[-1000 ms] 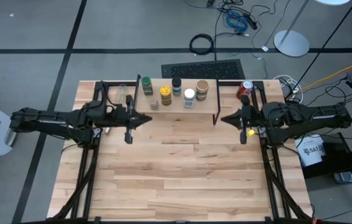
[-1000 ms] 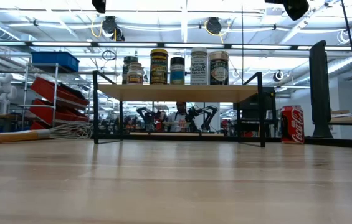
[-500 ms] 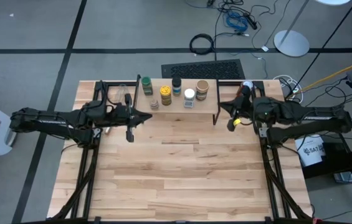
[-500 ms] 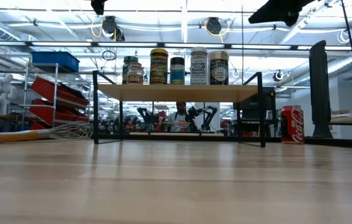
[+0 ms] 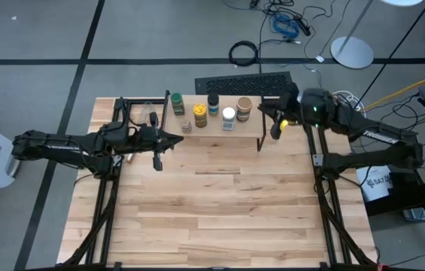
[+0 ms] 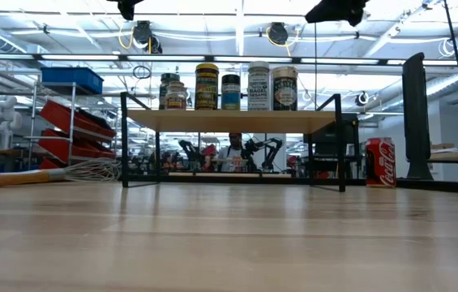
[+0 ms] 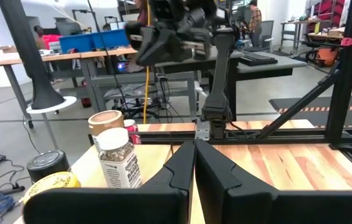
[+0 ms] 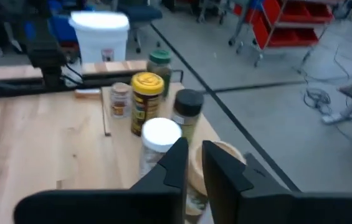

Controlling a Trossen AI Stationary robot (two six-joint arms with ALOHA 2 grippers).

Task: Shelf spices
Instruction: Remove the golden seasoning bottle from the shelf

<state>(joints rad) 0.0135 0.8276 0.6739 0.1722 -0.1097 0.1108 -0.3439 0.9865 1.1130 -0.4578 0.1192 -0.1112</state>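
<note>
The spices are several small jars standing on the shelf, a light-wood board on black legs at the table's far edge. In the high view I see a green lid, a yellow jar, a dark lid, a white lid and a tan lid. In the low view they stand in a row on the board. My right gripper is slightly open, raised, beside the shelf's right end. My left gripper is shut, near the shelf's left front leg.
A red soda can stands on the table to the right of the shelf. A wire whisk lies to its left. A dark mat lies beyond the table's far edge. The tabletop stretches toward the near edge.
My right gripper has swung from the table's right side toward the far edge and leftward, and now points at the shelf's right end. In the low view it has moved leftward along the top of the picture. The jars stand as before.
</note>
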